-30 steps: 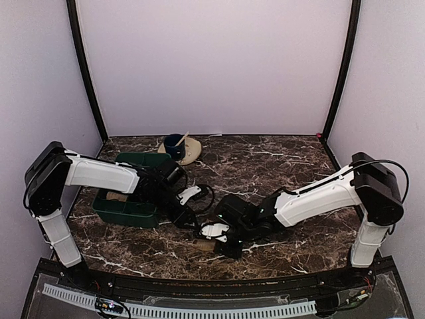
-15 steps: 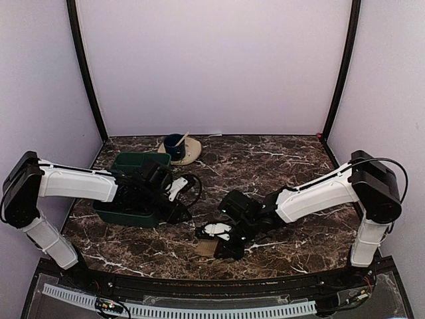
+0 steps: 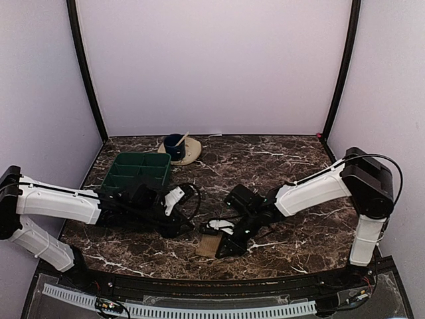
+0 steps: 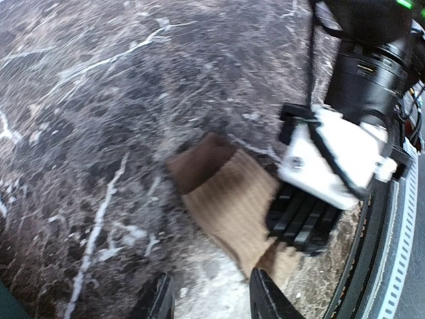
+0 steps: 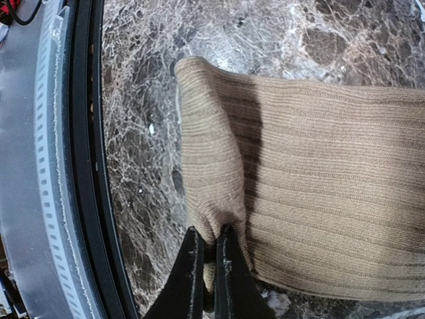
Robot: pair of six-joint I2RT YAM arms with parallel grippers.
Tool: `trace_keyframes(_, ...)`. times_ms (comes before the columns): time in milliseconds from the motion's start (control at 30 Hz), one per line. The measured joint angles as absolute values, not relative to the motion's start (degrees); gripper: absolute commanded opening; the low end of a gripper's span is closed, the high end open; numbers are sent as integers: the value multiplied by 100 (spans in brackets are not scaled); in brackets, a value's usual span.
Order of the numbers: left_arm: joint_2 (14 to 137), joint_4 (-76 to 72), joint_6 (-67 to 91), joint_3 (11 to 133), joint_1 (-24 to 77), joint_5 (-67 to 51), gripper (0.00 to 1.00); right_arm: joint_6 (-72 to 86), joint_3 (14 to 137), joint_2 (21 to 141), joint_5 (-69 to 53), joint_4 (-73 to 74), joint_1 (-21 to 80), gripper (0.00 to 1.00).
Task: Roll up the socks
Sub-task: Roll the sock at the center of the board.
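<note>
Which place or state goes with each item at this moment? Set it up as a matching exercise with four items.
Items:
1. left claw
2. right claw
3. green tray
4. blue cup

Places or states:
A. standing on the saucer at the far edge
B. shut on a fold of the sock
C. open and empty
D. beside the saucer, to its near left

Pairs: 1-C, 2-B, 3-D, 4-A

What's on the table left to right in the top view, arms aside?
green tray → saucer with blue cup → tan sock
</note>
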State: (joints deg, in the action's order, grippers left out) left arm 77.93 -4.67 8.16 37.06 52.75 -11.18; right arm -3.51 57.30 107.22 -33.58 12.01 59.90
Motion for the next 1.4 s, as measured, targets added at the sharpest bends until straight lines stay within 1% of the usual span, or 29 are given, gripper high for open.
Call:
trace_keyframes(133, 7776, -648, 744, 3627, 5649, -952, 41, -351, 5732, 10812, -3695, 1225, 5859, 0)
trace_keyframes(600, 7804, -674, 60, 3518, 6423, -375, 42, -351, 5889, 11174, -4742, 1586, 5588, 0)
trace_keyframes(1067, 8584, -121, -779, 4193, 7000, -183, 43, -423, 6130, 11360, -4974, 2021, 5496, 0)
trace_keyframes(1400, 8757, 60, -1166, 4364, 7120, -128, 43, -484, 6198, 11391, -5000, 2222, 5472, 0)
